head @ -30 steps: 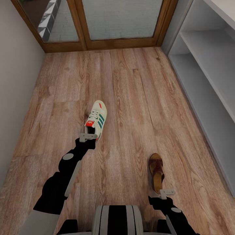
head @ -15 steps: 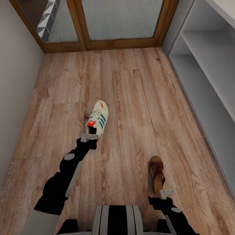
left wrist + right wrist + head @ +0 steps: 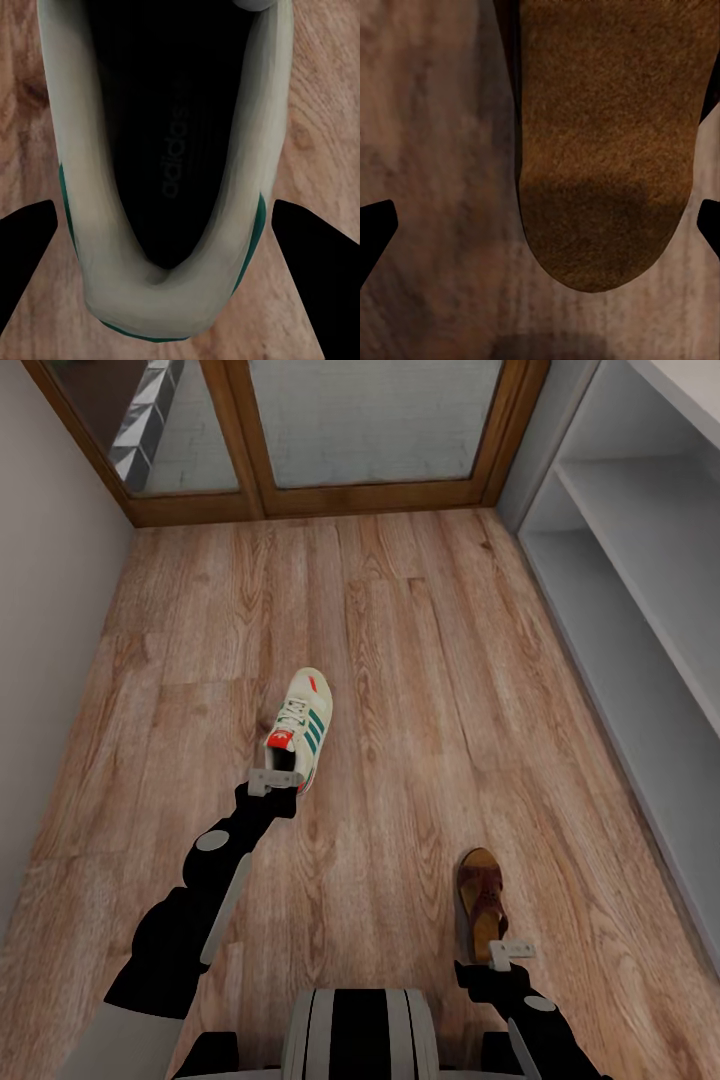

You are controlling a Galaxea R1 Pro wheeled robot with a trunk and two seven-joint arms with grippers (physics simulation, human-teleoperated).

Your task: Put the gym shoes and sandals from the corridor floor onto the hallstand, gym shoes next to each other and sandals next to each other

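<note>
Take the hallstand (image 3: 640,610) on your right as the landmark; everything below is placed against it.

Farthest from the hallstand, your left gripper (image 3: 272,781) hangs over the heel of a gym shoe (image 3: 298,727); that shoe is held upright above the corridor floor (image 3: 420,690), well apart from the rack, toe pointing toward the wood-framed glass doors (image 3: 370,430) at the far end; in the left wrist view your fingers (image 3: 26,251) stand wide apart, one on each side of the shoe's heel (image 3: 169,180); they are gripping it.

Nearer the hallstand, yet still clear of its lowest shelf, a brown sandal (image 3: 481,900) lies flat on the floor, toe toward the doors; your right gripper (image 3: 512,950) sits at its heel end; in the right wrist view the fingers (image 3: 375,229) are spread far apart at the edges, and the tan footbed (image 3: 607,142) lies between them, nearer one finger than the other, neither touching it.

The hallstand's two open shelves in the head view carry no shoes.
</note>
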